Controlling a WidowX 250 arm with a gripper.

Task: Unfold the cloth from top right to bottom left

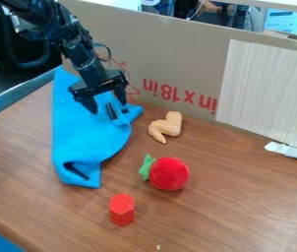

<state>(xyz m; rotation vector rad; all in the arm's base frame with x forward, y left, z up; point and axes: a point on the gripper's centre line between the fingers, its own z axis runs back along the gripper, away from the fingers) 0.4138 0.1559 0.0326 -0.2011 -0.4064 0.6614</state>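
The blue cloth (79, 133) lay on the left part of the worktop (236, 211), rumpled and partly folded, its lower end doubled over. Above its upper right part hung the black tool (106, 102), fingers spread wide apart; whether the tips pinched any fabric could not be told. To the right of the cloth sat a tan wing-shaped toy (166, 126), then a round red toy (169, 173) with green leaves and, nearer the camera, an upright red block (121, 210). Cardboard (177, 54) stood behind.
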